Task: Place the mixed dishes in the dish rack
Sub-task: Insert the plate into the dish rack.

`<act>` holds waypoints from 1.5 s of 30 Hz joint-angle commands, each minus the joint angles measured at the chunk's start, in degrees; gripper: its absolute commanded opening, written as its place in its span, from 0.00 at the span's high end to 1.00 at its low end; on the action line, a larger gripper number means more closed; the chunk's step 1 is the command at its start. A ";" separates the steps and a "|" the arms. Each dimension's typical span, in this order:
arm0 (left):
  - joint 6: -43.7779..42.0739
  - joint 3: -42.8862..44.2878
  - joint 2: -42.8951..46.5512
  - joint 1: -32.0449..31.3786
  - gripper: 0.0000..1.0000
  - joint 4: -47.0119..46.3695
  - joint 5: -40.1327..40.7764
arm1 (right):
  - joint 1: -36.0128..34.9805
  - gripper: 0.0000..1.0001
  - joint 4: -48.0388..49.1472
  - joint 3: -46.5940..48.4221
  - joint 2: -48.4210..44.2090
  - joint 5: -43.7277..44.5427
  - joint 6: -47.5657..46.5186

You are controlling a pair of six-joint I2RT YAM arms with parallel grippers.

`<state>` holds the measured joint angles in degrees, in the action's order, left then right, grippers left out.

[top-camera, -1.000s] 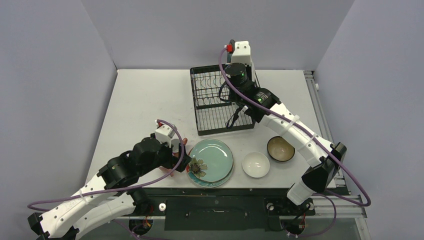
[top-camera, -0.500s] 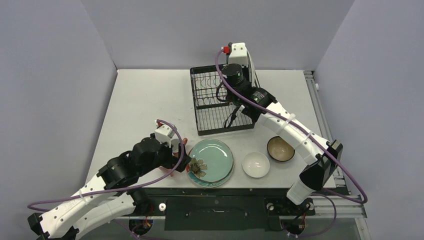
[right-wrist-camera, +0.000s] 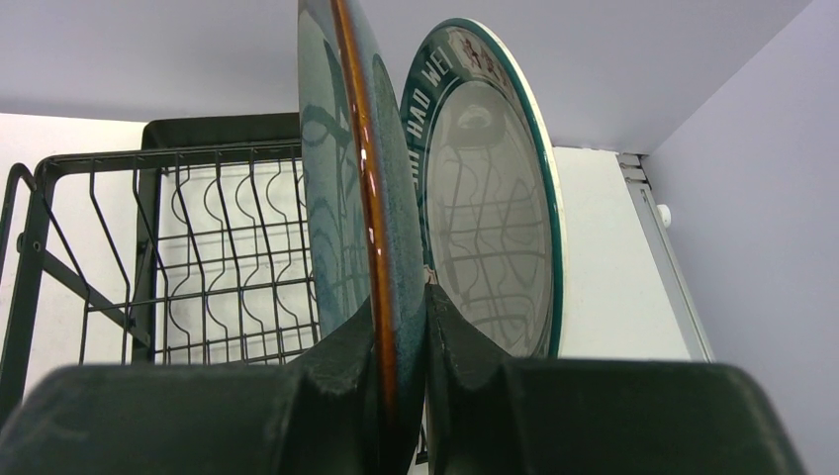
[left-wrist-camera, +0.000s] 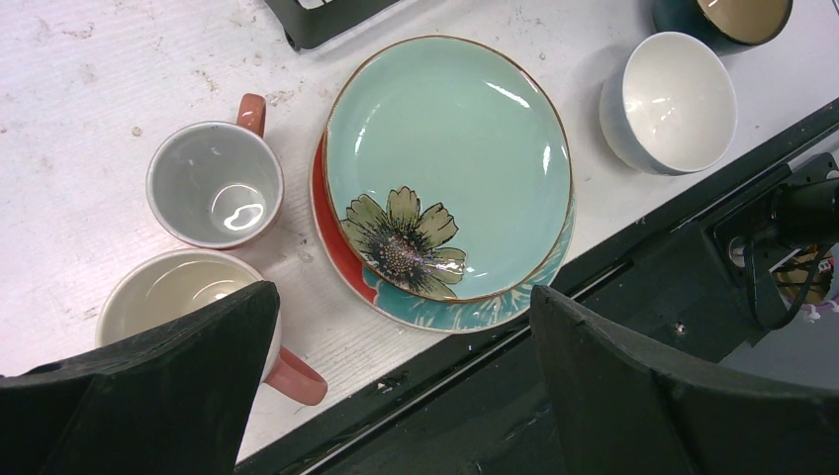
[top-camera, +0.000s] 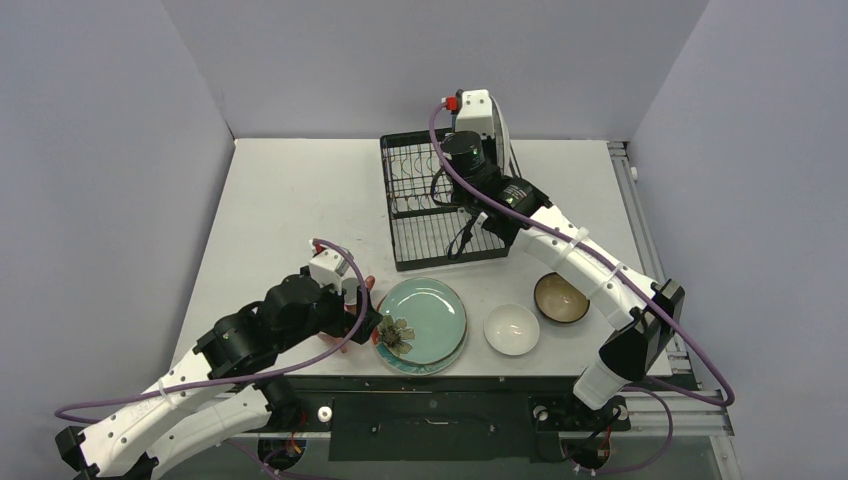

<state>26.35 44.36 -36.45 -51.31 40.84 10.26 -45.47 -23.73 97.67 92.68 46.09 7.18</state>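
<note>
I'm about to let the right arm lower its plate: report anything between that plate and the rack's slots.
One thing: the green-rimmed plate stands upright close beside the teal plate held in the right tool, on its right in the wrist view. The dish rack slots to its left look free.

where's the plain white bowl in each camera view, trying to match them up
Top external: the plain white ceramic bowl sits near the front edge, right of the teal flowered plate.
Left wrist: upper right, again right of that plate.
Right wrist: not in it.
Shared landmark: the black wire dish rack, only a corner at the left wrist view's top edge.
</note>
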 commanded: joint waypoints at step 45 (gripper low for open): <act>-0.77 -0.15 0.15 0.95 0.04 -2.48 -0.84 | -0.53 0.77 2.98 -4.47 -1.49 -3.31 3.52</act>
<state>26.30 44.36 -36.56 -50.78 40.80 9.89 -45.47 -20.12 93.91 93.25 44.66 8.01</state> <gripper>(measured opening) 0.963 0.149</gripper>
